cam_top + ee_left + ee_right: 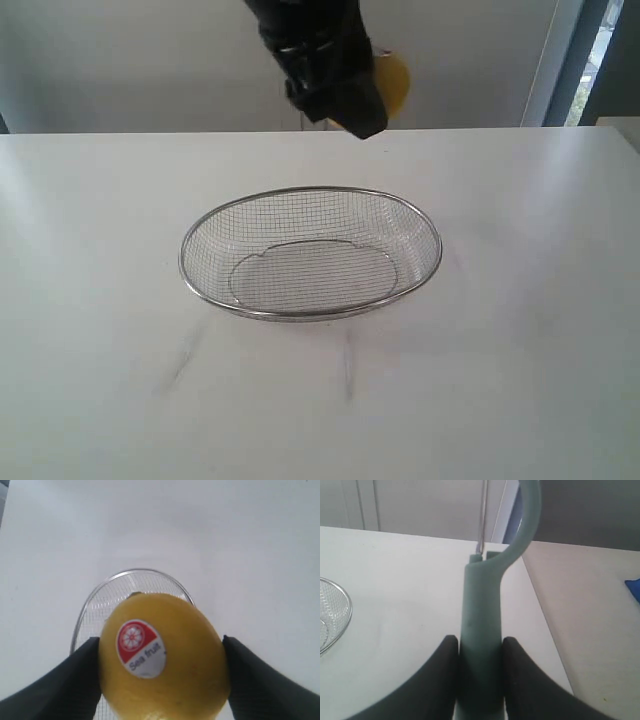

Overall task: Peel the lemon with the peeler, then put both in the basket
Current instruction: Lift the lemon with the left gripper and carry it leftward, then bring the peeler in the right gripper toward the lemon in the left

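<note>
In the exterior view: the basket point(310, 189) standing near the middle of the white table point(100, 380); above and behind it, the left gripper point(355, 100), a dark mass cut off by the top of the frame, fingers not told apart here; only a yellow sliver of the lemon point(395, 82) peeping out at its right side, up in the air and clear of the table, the rest hidden behind the black body; impossible to tell from here how wide the jaws stand. In the left wrist view: the lemon close to the camera, part of it cut off by the frame; clamped between two black fingers point(65, 680), one pressed to each flank, jaws spread just to the fruit's width; a red-and-white sticker point(140, 647) facing the camera; beyond the fruit, an arc of the basket's rim and mesh, largely hidden by it. In the right wrist view: the right gripper point(481, 672) almost closed, pinching the pale teal handle of the peeler point(481, 610) from both sides; curved head cut off by the frame; blade only a thin metal streak, hard to make out; near end of the handle buried between the fingers; a piece of the basket at the picture's edge, well apart; past the table's edge a beige surface point(580, 630) and a blue scrap point(634, 589), cut off, not identifiable.
</note>
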Motion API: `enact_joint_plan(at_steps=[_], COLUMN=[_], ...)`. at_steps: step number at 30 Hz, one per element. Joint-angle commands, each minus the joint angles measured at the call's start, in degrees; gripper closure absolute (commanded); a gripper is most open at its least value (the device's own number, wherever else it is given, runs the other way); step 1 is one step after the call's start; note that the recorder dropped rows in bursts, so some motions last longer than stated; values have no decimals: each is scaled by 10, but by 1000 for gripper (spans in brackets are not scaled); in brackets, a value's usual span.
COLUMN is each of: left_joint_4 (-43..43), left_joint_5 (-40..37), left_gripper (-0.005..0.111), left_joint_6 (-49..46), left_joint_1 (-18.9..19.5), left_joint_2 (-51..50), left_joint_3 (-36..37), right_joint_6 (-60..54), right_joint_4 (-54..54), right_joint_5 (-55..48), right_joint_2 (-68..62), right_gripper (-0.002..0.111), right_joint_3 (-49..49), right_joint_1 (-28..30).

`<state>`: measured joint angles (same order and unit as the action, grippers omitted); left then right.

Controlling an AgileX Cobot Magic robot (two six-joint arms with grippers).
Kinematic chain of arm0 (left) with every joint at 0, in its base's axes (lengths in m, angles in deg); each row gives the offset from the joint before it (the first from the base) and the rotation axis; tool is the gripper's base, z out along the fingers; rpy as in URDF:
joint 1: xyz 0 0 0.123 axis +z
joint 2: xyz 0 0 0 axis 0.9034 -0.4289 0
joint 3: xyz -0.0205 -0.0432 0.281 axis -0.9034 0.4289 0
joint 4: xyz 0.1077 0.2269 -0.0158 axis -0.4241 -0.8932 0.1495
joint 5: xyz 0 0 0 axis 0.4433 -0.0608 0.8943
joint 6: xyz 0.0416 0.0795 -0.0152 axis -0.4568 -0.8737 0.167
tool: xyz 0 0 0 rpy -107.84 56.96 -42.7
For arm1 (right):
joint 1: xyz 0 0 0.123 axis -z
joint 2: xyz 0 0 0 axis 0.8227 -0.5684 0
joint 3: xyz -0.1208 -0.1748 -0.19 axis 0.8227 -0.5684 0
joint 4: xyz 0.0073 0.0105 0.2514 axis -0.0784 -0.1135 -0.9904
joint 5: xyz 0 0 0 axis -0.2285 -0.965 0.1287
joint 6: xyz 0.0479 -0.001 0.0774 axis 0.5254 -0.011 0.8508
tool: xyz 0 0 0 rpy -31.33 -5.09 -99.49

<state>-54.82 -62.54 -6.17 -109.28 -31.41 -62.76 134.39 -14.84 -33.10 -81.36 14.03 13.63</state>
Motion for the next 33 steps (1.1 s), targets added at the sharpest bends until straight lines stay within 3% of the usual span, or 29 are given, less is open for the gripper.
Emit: enact_joint_plan(at_steps=[1, 7, 12, 16, 22, 26, 28, 33], left_joint_4=[-12, -11, 15, -7, -51, -53, -41, -40], left_joint_5=[-50, 9, 119, 261, 388, 475, 570, 668], left_gripper=[107, 107, 107, 107, 107, 107, 107, 107], left_joint_6=[7, 12, -14, -15, 14, 16, 55, 160], left_joint_1=[7, 62, 109, 108, 108, 108, 108, 99], left_joint_2=[86, 223, 338, 443, 485, 485, 485, 485], left_joint_3=[102, 290, 444, 577, 687, 755, 817, 856], right_joint_6=[5, 5, 5, 5, -41, -53, -78, -83], right_joint_4=[13, -10, -32, -34, -23, 35, 46, 50], right_joint_5=[21, 64, 104, 131, 166, 310, 479, 530], right_joint_2=[3, 3, 3, 3, -87, -194, -258, -345], right_gripper=[108, 108, 108, 108, 108, 108, 108, 108], right_joint_3=[-3, -3, -3, -3, -2, -2, -2, -2], right_joint_1=[4, 4, 4, 4, 4, 4, 4, 4])
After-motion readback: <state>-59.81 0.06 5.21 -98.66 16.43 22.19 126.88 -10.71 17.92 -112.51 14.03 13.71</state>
